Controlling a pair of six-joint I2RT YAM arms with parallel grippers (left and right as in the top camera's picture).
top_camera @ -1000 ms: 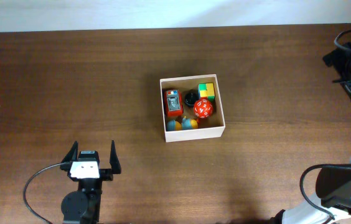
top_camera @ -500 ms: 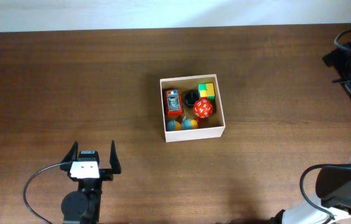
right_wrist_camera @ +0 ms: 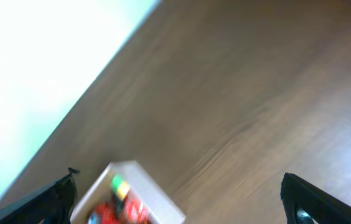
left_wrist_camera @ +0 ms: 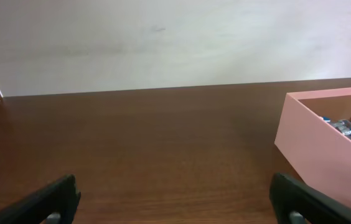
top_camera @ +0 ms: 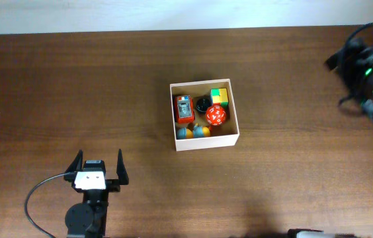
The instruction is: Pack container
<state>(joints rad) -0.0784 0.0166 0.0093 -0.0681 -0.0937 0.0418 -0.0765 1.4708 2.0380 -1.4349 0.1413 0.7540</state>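
Note:
The container (top_camera: 206, 141) is a square white-walled box near the table's middle. It holds a red toy (top_camera: 184, 109), a black round piece (top_camera: 202, 104), a green and yellow cube (top_camera: 219, 96), a red ball (top_camera: 215, 115) and blue and orange balls (top_camera: 194, 131). My left gripper (top_camera: 98, 166) is open and empty at the front left, far from the box. In the left wrist view the box (left_wrist_camera: 318, 146) lies to the right of the left gripper (left_wrist_camera: 175, 202). My right gripper (right_wrist_camera: 178, 199) is open and empty; its arm (top_camera: 368, 66) is at the far right. The right wrist view is blurred, with the box (right_wrist_camera: 157, 196) low in it.
The dark wooden table (top_camera: 74, 86) ends at a pale wall along the far edge (top_camera: 173, 13). A cable loops beside the left arm's base (top_camera: 38, 198).
The right arm has swung inward and to the left at the table's far right; its wrist view is motion-blurred. The left arm and the box have not moved.

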